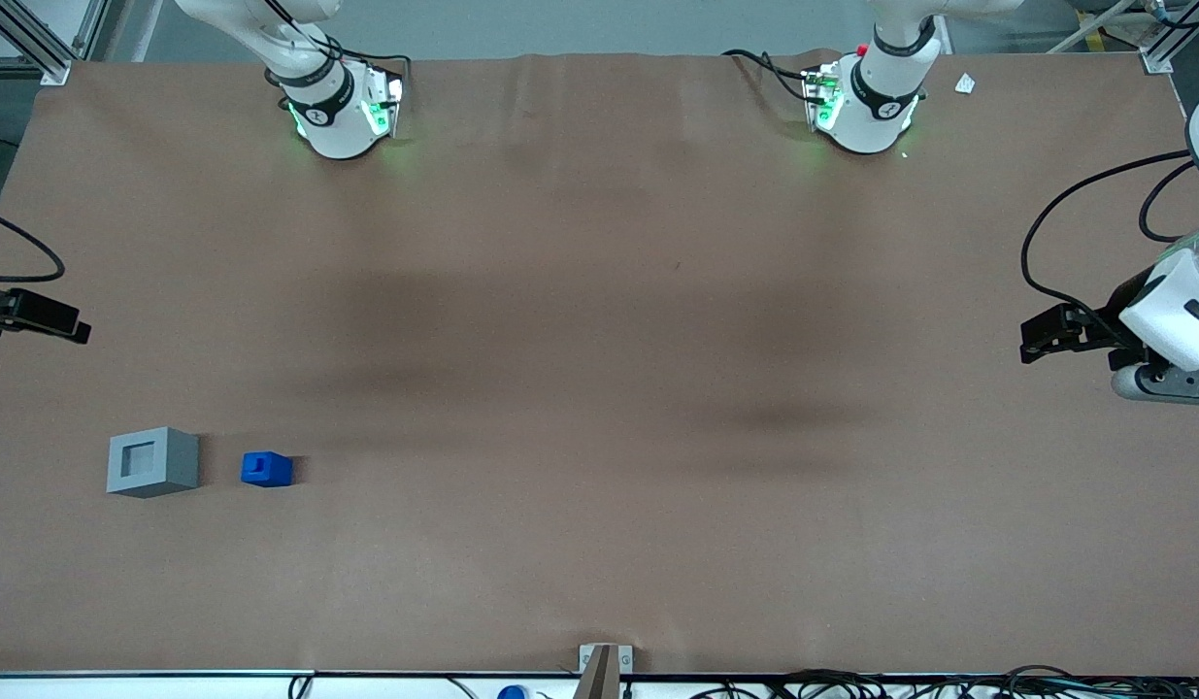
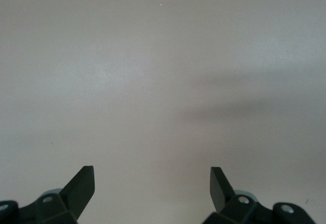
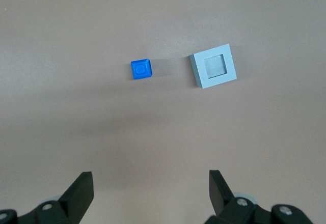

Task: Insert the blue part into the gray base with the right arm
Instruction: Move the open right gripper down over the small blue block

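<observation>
Counting items on the brown table [image 1: 599, 388]: one blue part [image 1: 266, 469] and one gray base [image 1: 152, 462], nothing else loose near them. Both sit toward the working arm's end of the table, near the front camera's edge, side by side with a small gap between, not touching. The gray base rests flat with its square recess facing up; the recess holds nothing, only its own gray floor shows. The blue part stands alone on the table, outside the base, notch side up. One gripper [image 3: 150, 186] hangs above the table, farther from the front camera than both blocks, well apart from them, its two fingers [image 3: 81, 188] spread wide and holding nothing.
</observation>
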{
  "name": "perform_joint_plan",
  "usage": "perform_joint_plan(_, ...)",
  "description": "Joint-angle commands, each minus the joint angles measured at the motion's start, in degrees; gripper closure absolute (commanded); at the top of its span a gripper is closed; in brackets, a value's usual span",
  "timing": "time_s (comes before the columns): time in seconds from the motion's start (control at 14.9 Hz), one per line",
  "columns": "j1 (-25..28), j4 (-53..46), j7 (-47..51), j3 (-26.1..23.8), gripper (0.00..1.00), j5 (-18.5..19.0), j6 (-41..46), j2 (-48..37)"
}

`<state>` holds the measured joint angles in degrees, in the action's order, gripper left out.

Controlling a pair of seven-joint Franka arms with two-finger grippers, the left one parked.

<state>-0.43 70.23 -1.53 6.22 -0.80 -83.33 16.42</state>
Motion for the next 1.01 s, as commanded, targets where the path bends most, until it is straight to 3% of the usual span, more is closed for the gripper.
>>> perform_joint_plan(0.0, 0.1, 0.3, 1.0, -0.6, 0.00, 1.1, 0.7, -1.0)
perform_joint_plan(0.6, -0.4, 1.1, 0.7, -0.7, 0.00, 1.1, -0.3, -0.1)
perform_joint_plan(0.94, -0.8, 12.0, 0.9, -0.7, 0.00, 0.3, -13.3, 1.6)
